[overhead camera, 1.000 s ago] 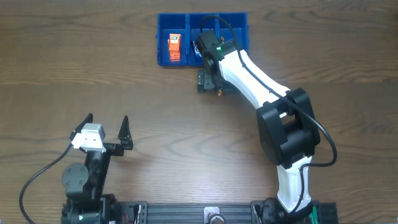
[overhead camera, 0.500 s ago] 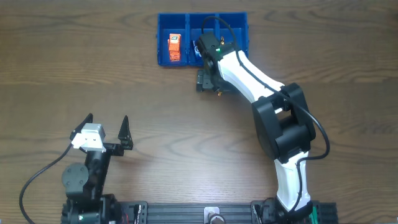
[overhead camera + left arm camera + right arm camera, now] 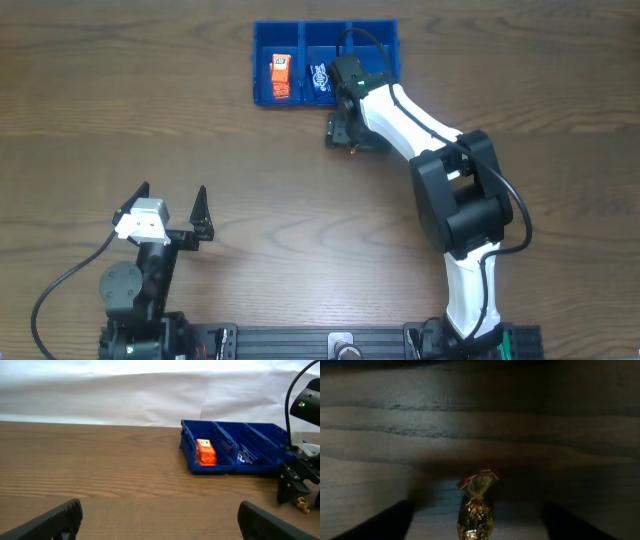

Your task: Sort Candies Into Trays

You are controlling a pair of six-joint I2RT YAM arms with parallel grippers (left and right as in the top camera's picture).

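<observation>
Now my right pincer (image 3: 345, 138) sits just below the tray (image 3: 258, 60), upper middle of the top view. Its jaws are spread wide on either side of a gold candy (image 3: 476, 512), which lies on the table (image 3: 120, 100) at the bottom centre of my wrist view. Nothing is gripped yet. My left pincer (image 3: 172, 190) hangs open too, lower left, well apart. The orange candy (image 3: 280, 75) has the tray's left bin and the blue candy (image 3: 320, 78) the middle one.

The risk, I judge, is the foil. It is slick and narrow, so closing off-centre could pinch only the twisted tail or squirt the candy sideways. The tray wall is also close, so a low lift could clip the rim and knock the candy into the wrong bin.
</observation>
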